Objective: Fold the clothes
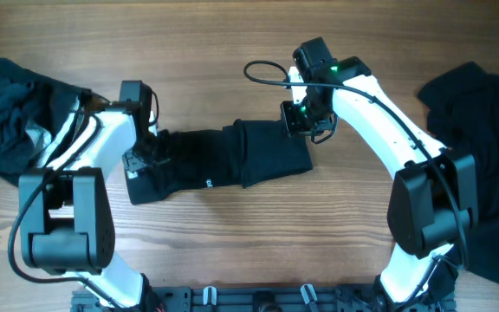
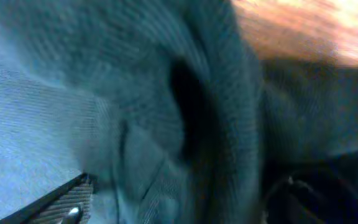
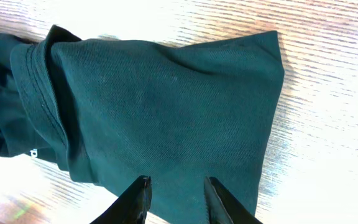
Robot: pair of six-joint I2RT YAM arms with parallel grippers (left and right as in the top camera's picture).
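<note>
I read the dark green garment [image 1: 223, 160] as lying flat on the wooden worktop [image 1: 232, 52]. It is folded into a long band running left to right, with a squarer folded panel on top at its right end. The right fingers [image 1: 301, 120] stand at the upper right corner of the garment. In the right wrist view I see both of them [image 3: 137, 198] apart, with the cloth's edge showing in the gap and nothing clamped. That view also shows the panel's free corner lying flat on the wood, and a small white mark [image 3: 34, 152] below a rolled hem at the panel's far side. The left fingers [image 1: 143, 158] sit at the left end of the garment, over the cloth. The left wrist view is filled with blurred ribbed cloth close to the lens. Only a sliver of one finger [image 2: 67, 204] shows at its lower left, but the left fingers are well apart. A heap of dark clothes [image 1: 11, 113] lies well to the left of the garment, partly under the left arm. A second heap [image 1: 483, 139] lies well to the right of the garment. A black cable [image 1: 262, 74] loops just above the garment's right end.
</note>
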